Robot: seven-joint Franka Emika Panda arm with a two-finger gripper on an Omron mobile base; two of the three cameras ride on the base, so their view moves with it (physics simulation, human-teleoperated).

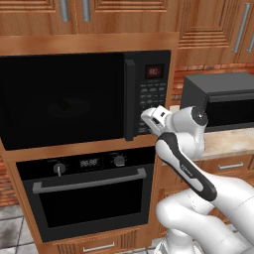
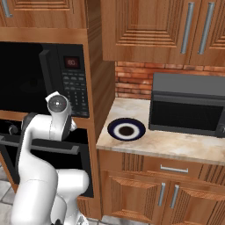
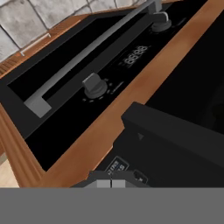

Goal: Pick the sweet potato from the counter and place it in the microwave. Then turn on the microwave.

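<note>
The microwave (image 1: 64,104) is built into the wooden wall unit, its wide dark door closed and its red display (image 1: 154,72) lit. My gripper (image 1: 147,126) is shut with nothing in it. Its tips are pressed together against the lowest keys of the keypad (image 1: 153,94). In the hand view the joined fingertips (image 3: 111,183) touch small keys at the bottom, with the microwave's door handle (image 3: 175,131) just above them. The sweet potato is hidden. To the right, the counter (image 2: 176,147) runs below the brick wall.
A black oven (image 1: 89,198) with knobs and a bar handle sits under the microwave. On the counter are a round blue-rimmed plate (image 2: 126,129) and a dark grey box appliance (image 2: 189,105). Wooden cabinets hang above, and drawers with silver handles sit below.
</note>
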